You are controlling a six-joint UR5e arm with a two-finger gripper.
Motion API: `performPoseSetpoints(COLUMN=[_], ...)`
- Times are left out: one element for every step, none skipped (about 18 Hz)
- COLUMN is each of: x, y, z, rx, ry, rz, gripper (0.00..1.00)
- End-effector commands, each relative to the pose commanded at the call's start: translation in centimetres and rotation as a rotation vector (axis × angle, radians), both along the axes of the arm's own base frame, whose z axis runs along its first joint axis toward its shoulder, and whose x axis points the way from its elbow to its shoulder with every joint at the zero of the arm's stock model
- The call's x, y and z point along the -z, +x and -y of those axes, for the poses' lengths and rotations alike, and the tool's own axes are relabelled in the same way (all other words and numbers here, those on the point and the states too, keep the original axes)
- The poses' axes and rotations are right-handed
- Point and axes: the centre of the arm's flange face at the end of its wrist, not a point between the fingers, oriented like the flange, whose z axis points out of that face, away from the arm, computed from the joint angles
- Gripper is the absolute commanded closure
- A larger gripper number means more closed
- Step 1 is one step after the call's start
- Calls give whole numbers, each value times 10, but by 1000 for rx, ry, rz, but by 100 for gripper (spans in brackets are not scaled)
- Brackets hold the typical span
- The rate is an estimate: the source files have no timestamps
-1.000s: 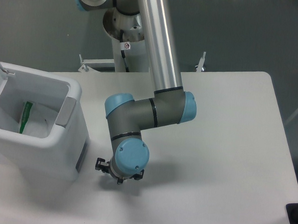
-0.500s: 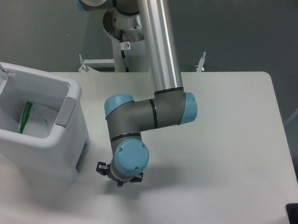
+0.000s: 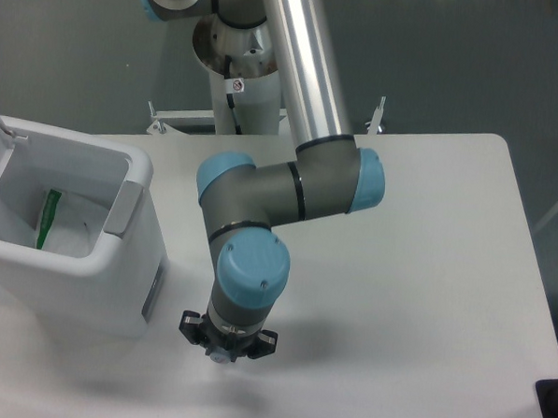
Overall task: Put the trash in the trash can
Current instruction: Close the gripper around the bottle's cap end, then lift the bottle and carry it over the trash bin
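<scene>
Trash can (image 3: 61,254) stands open, left of the tool (image 3: 223,348).

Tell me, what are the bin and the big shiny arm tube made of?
The bin looks like white plastic: smooth, slightly glossy, with rounded molded edges. The arm tube looks like bare metal, probably aluminium, since it is silver and shows bright streaky reflections.

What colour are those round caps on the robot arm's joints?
Light blue, on grey joint housings. The round cap nearest the wrist shows it best in the fixed camera view.
</scene>
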Motion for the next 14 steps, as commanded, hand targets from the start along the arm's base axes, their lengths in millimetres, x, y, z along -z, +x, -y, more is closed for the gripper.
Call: performPoseSetpoints(x=[-18, -35, -53, -69, -86, -105, -122, -140, -154, -169, -187, -200, -211, -222], y=[-1, -2, -1, -1, -1, -4, -5, -4, -4, -6, -4, -3, -1, 4], z=[3, 6, 7, 6, 7, 8, 7, 7, 9, 14, 19, 24, 28, 31], rx=[-2, -3, 1, 4, 5, 6, 8, 11, 16, 19, 28, 34, 43, 54], ry=[41, 79, 119, 158, 195, 237, 277, 318, 353, 389, 426, 464, 496, 525], rz=[-14, -29, -42, -59, -77, -93, -97, -93, -89, -87, -88, -91, -95, -99], gripper=[100, 100, 100, 100, 100, 100, 100, 100, 100, 100, 100, 100, 100, 100])
